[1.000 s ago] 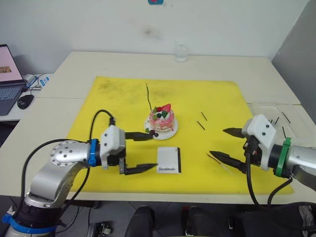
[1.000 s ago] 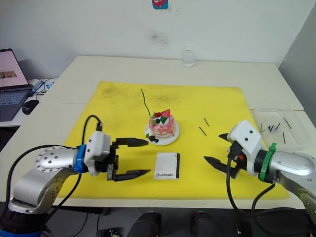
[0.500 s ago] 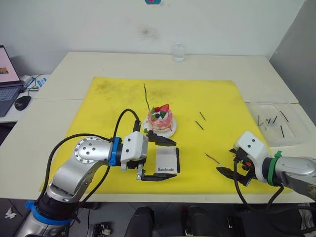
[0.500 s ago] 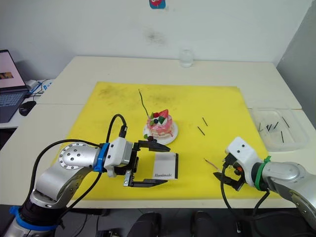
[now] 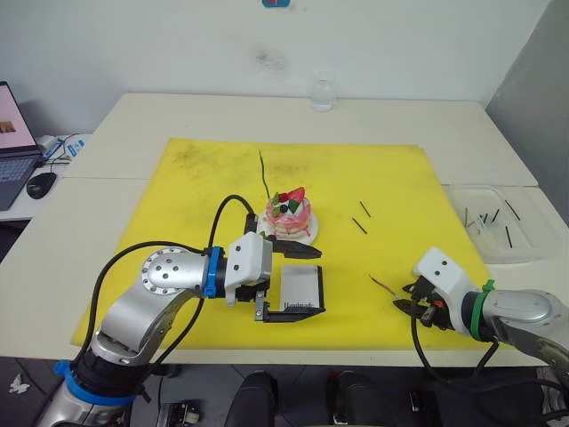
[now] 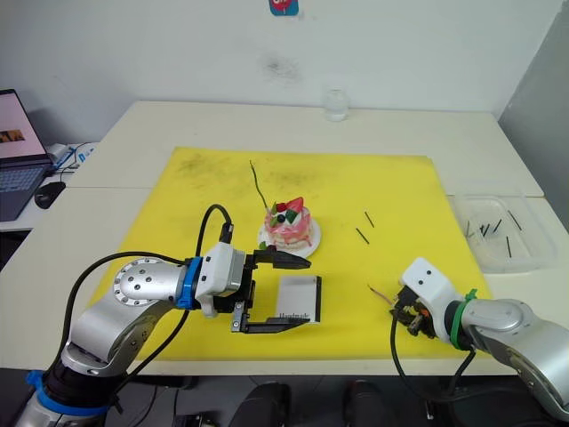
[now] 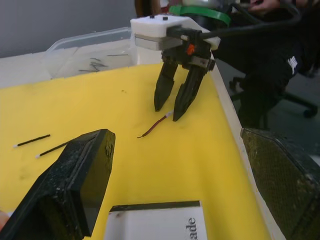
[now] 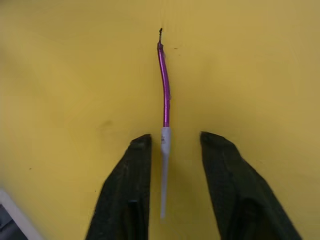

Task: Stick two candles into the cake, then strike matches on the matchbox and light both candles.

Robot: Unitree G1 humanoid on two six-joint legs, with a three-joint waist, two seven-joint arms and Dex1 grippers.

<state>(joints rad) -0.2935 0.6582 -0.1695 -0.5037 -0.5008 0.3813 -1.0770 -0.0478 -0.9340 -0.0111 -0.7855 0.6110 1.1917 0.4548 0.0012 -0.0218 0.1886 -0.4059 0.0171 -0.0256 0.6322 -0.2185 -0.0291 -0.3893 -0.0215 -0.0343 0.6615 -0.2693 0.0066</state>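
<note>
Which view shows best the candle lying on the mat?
The right wrist view: the candle lies flat, its pale end between the right gripper's open jaws, not yet gripped. The left wrist view shows it from the far side, smaller. In both eye views it is a faint line on the mat.

On your table [image 5: 80,213], the mat [image 5: 204,178] carries the cake [image 5: 290,216] at centre, one candle [image 5: 264,174] standing in it, the matchbox [image 5: 300,291] just before it. Your left end effector [image 5: 295,284] straddles the matchbox; right of it, the second candle [image 5: 384,285] lies flat between your right end effector's [image 5: 405,297] fingertips.
</note>
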